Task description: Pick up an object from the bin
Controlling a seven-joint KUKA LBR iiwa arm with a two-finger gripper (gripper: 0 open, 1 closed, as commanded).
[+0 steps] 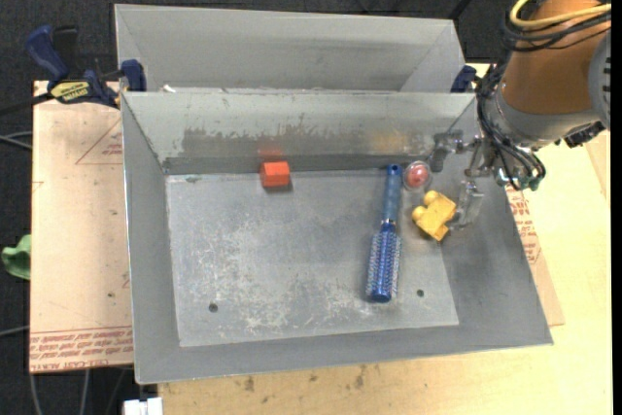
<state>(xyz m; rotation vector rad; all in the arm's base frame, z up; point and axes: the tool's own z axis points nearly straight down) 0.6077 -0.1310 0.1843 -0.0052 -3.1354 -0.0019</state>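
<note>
Camera view: gripper [465, 207] seen just right of a yellow toy [433, 215], at the bin's [292, 296] right.
The toy is judged light and stiff, best taken across its middle; the gripper's state cannot be told.

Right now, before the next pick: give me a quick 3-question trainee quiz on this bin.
1. True or false: the orange block lies by the back wall of the bin, apart from the other things.
2. Fill in: the handle of the blue brush points toward the ___ wall.
3. Which thing lies nearest the gripper? A) orange block B) yellow toy C) blue brush

Key: 1 true; 2 back; 3 B.
</note>
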